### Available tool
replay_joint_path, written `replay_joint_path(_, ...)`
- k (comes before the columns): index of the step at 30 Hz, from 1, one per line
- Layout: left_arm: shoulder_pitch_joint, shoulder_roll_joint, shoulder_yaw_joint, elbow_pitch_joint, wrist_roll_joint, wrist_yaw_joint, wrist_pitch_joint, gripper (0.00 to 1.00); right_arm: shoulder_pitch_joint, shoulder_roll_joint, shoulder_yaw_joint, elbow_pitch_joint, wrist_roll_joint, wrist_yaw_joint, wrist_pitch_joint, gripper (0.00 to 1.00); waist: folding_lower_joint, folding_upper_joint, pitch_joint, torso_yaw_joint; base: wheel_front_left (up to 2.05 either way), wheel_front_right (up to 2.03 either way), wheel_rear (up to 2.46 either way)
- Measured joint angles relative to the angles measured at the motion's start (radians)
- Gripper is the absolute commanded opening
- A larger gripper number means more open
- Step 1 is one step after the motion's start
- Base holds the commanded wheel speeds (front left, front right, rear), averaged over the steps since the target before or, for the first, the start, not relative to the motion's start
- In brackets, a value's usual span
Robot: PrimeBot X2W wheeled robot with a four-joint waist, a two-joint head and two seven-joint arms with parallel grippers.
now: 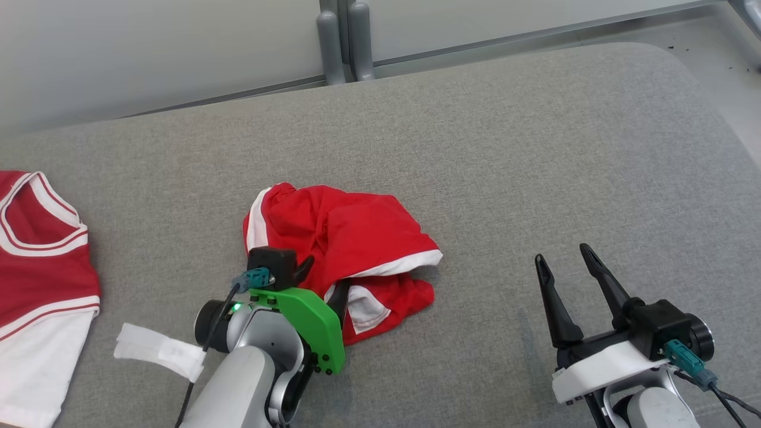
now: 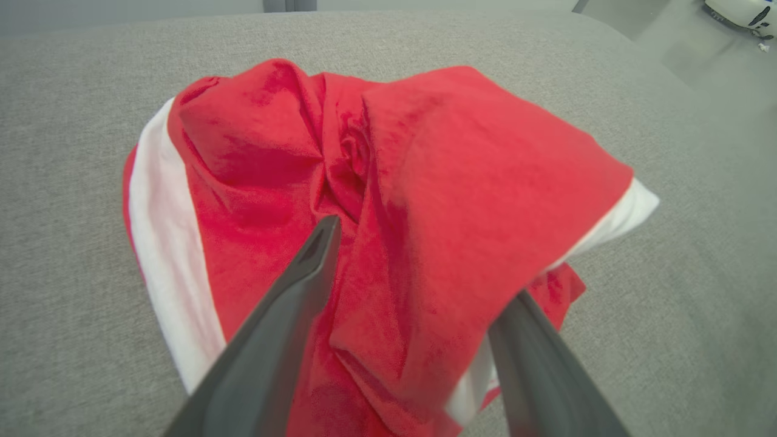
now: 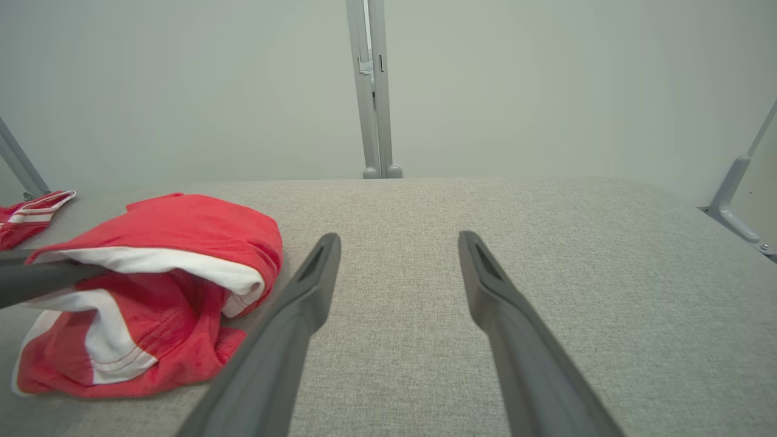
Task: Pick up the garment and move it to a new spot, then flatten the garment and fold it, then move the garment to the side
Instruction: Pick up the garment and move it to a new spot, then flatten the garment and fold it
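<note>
Head view, from the left: a red-and-white jersey (image 1: pixel 41 267) lies flat at the edge of the grey cushion (image 1: pixel 475 148). Near it, a white strip (image 1: pixel 157 351) sits beside the left forearm. The left gripper (image 1: pixel 326 274) reaches onto the near edge of the red shorts (image 1: pixel 357 232), which lie crumpled in a heap a little left of the cushion's middle, white side stripe to the left and white hem band to the right. In the left wrist view the two fingers (image 2: pixel 303 285) stand wide apart, with a raised fold of the shorts (image 2: pixel 425 170) lying loosely between them and draping over the tip of the right-hand finger; nothing is pinched. Well apart to the right, the right gripper (image 1: pixel 562 252) hovers over bare cushion. The right wrist view shows its jaws spread wide and empty, with the shorts (image 3: pixel 170 243) off to the left.
</note>
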Motion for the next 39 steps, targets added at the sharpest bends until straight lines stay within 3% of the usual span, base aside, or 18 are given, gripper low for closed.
replay_joint_path(5, 0.067, -0.005, 0.022, -0.092, -0.055, 0.023, 0.005, 1.00, 0.009, 0.000, -0.006, -0.002, 0.000, 0.000, 0.000, 1.00, 0.0000, 0.0000, -0.012, 0.014, 0.00, 0.00, 0.00)
replay_joint_path(11, 0.225, 0.006, 0.065, -0.288, -0.115, 0.081, 0.023, 1.00, 0.019, 0.000, -0.016, -0.009, -0.001, 0.000, 0.000, 1.00, 0.0000, 0.0000, -0.022, 0.031, 0.00, 0.00, 0.00)
replay_joint_path(18, 0.344, 0.032, 0.146, -0.400, -0.118, 0.150, -0.074, 1.00, 0.022, 0.001, -0.019, -0.014, -0.001, 0.000, 0.000, 1.00, 0.0000, 0.0000, -0.016, 0.062, 0.00, 0.00, 0.00)
replay_joint_path(25, 0.364, 0.011, 0.136, -0.379, -0.153, 0.138, -0.121, 1.00, 0.021, -0.013, -0.012, -0.012, -0.002, 0.000, 0.000, 1.00, 0.0000, 0.0000, -0.021, 0.078, 0.00, 0.00, 0.00)
replay_joint_path(33, 0.369, -0.013, 0.013, -0.341, -0.208, 0.109, -0.017, 1.00, 0.013, -0.015, 0.004, -0.011, -0.002, 0.000, 0.000, 1.00, 0.0000, 0.0000, -0.017, 0.061, 0.00, 0.00, 0.00)
replay_joint_path(39, 0.323, -0.021, -0.026, -0.282, -0.240, 0.102, 0.010, 1.00, 0.007, -0.010, 0.010, -0.012, -0.001, 0.000, 0.000, 1.00, 0.0000, 0.0000, 0.000, 0.033, 0.00, 0.00, 0.00)
